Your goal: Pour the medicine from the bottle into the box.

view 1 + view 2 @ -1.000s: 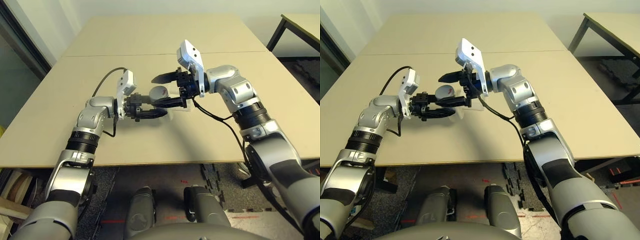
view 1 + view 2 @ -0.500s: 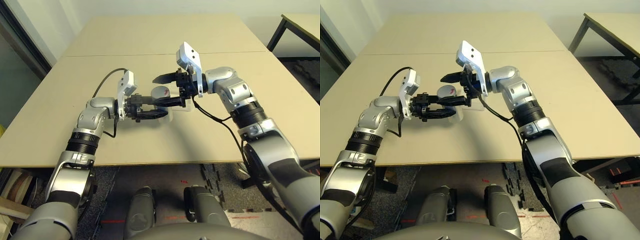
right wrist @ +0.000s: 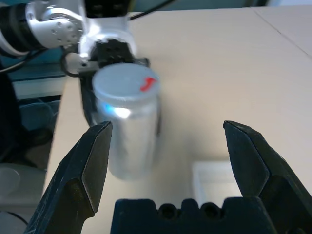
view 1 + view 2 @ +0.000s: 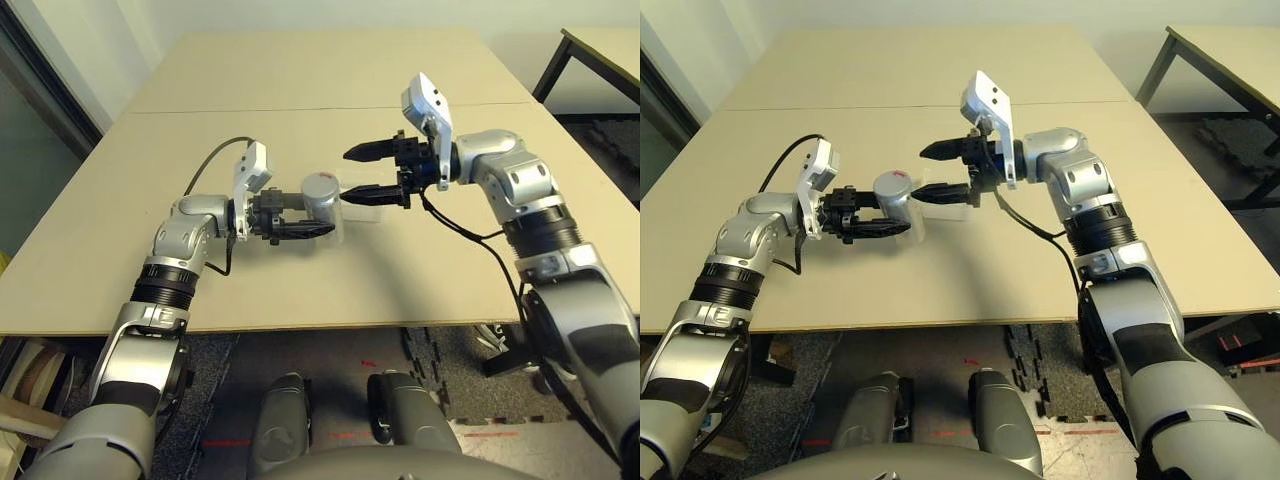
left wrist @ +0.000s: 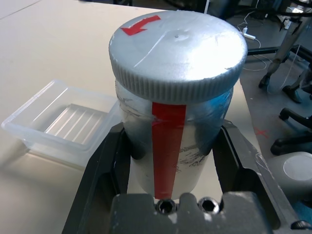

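The bottle (image 4: 322, 195), silver-grey with a red strip down its side and a red arrow on its screw cap (image 5: 178, 46), is held just above the table. My left gripper (image 4: 316, 213) is shut on the bottle's body, one black finger (image 5: 102, 161) on each side. The cap is on. The clear plastic box (image 5: 63, 122) lies on the table right beside the bottle, below my right gripper. My right gripper (image 4: 350, 175) hangs open a short way to the right of the bottle, pointing at it, and nothing is between its fingers (image 3: 92, 161).
The tan table (image 4: 300, 80) stretches far behind both arms, with a seam across its middle. A second table (image 4: 600, 45) with dark legs stands at the far right. The table's front edge runs just below my forearms.
My right gripper has drawn back to the right, away from the bottle's cap, and stays open. The left gripper keeps hold of the bottle in about the same place.
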{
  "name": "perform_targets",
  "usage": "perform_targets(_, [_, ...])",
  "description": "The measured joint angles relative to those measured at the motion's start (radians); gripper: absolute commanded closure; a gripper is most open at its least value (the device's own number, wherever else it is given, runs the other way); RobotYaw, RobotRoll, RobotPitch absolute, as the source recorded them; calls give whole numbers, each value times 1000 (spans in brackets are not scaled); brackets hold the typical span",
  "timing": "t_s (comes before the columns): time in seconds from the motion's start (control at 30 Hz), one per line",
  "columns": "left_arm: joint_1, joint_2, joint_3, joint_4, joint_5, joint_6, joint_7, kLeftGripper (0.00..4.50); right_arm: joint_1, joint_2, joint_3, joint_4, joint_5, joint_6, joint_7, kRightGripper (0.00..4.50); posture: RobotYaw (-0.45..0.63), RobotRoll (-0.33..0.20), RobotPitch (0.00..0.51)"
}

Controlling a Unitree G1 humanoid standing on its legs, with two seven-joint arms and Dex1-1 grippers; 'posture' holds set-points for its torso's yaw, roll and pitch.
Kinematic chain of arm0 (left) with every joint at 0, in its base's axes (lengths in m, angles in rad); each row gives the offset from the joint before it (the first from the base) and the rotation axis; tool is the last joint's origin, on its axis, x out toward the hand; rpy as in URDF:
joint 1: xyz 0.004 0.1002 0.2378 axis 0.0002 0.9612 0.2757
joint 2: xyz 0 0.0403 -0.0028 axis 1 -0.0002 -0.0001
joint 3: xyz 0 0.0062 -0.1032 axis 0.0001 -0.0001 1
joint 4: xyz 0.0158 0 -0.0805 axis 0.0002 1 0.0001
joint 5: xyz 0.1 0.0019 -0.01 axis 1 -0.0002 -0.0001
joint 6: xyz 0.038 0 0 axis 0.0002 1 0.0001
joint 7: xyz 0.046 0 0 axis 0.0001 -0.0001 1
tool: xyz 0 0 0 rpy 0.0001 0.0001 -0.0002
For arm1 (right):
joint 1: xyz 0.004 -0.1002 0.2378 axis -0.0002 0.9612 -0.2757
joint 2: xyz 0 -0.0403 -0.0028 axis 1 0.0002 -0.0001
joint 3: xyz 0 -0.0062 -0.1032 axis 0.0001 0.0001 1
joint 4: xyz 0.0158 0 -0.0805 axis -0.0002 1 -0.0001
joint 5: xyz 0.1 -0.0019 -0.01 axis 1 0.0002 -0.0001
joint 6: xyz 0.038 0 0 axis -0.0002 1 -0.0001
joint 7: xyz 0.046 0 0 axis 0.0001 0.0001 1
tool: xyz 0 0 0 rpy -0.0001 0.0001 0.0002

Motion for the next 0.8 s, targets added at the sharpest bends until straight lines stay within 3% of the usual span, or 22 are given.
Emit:
perform_targets(0.33, [-1,0,0,30,1,-11,-2,1826,0,-55,-29,39,-4,-5,-12,0,-96,0,59])
perform_targets(0.8, [-4,1,-1,35,3,-20,-2,1826,5,115,23,-129,43,95,-21,0,-76,0,60])
